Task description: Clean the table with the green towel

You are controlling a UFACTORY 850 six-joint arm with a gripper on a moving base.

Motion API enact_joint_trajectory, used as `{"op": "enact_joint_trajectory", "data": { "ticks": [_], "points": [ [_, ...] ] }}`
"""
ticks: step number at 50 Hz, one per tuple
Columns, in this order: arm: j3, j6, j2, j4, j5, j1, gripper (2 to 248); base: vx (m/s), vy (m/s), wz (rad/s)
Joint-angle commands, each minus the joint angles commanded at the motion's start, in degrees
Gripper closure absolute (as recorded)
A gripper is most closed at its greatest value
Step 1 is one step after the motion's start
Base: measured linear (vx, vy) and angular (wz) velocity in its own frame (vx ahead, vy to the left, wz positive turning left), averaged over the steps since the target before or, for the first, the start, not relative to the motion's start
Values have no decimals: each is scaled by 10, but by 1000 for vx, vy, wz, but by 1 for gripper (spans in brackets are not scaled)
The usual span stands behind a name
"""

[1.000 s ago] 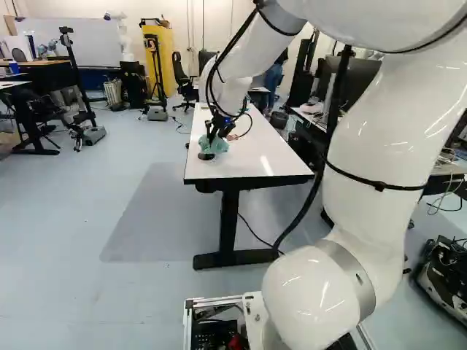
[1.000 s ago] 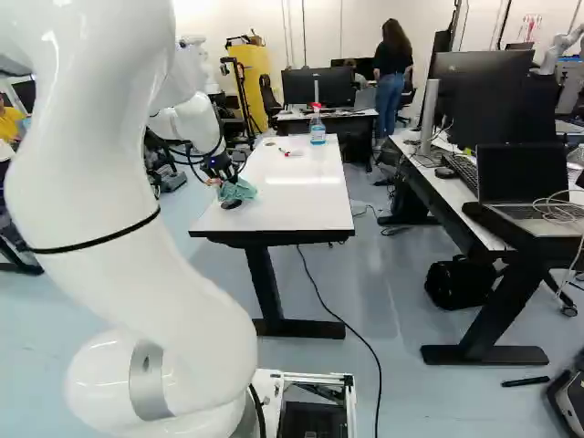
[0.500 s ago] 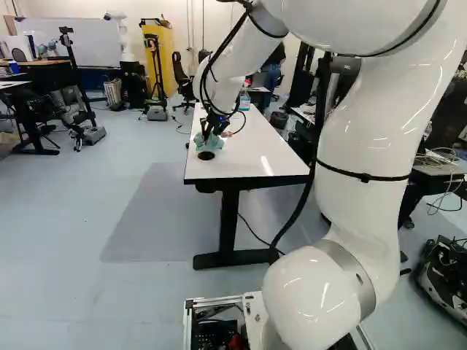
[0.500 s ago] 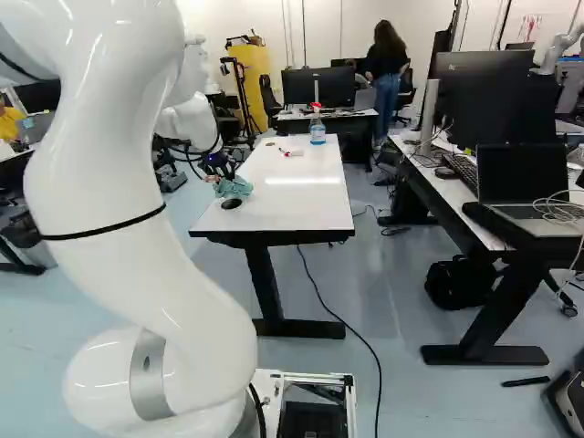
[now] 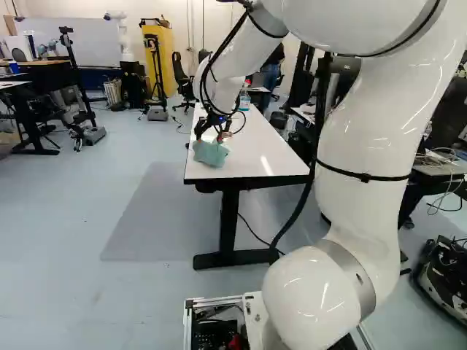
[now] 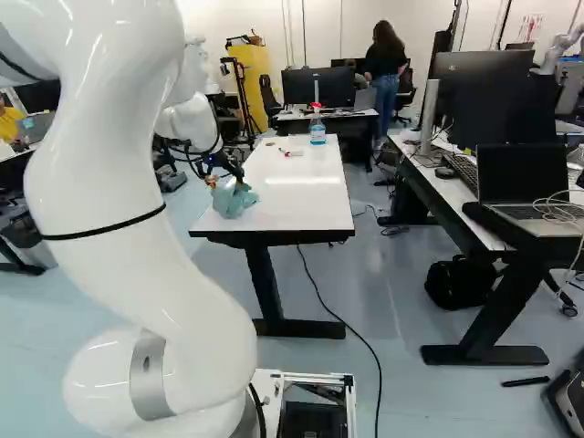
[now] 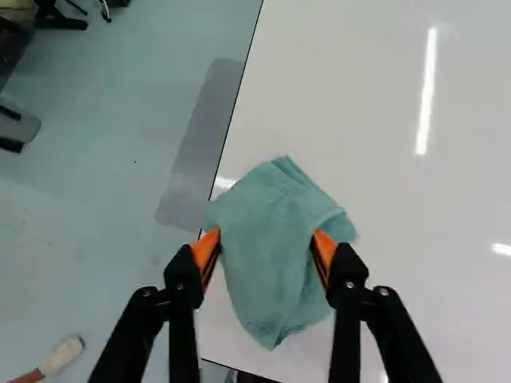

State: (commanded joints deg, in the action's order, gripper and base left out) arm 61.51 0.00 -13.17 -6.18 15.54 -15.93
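Our jaws [image 7: 266, 234] have let go: half a second ago the towel was bunched up in their grasp, and now the fingers stand wide apart with the green towel [image 7: 271, 275] loosened between and beneath them. It lies on the white table [image 6: 297, 208], spread but creased, right at one long side and near the end closest to our base, with a fold raised beside one orange pad [image 7: 323, 242]. In both base views it looks broader than it did, and the dark round spot that showed beside it on the tabletop is now out of sight, most likely under the cloth. The base has not moved, and the white arm [image 5: 372, 146] has barely shifted in the last half second. For the task, we take this as a pause in the wiping, perhaps to get a better hold on the cloth. If more wiping is wanted, we would need to close on a good thickness of towel and press it down evenly; a pinch at one thin fold could let it slip or drag over the side. The spray bottle [image 6: 317, 130] stands at the far end, well apart from the towel.
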Motion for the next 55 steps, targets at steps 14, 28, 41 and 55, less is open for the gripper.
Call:
{"op": "enact_joint_trajectory", "data": {
  "ticks": [14, 28, 41, 55],
  "points": [
    [0, 0, 0, 0, 0, 0, 3, 0, 0, 0],
    [0, 0, 0, 0, 0, 0, 3, 0, 0, 0],
    [-5, 0, 3, 1, -6, 1, 3, 0, 0, 0],
    [-21, 0, 11, 2, -25, 6, 3, 0, 0, 0]
  ]
}}
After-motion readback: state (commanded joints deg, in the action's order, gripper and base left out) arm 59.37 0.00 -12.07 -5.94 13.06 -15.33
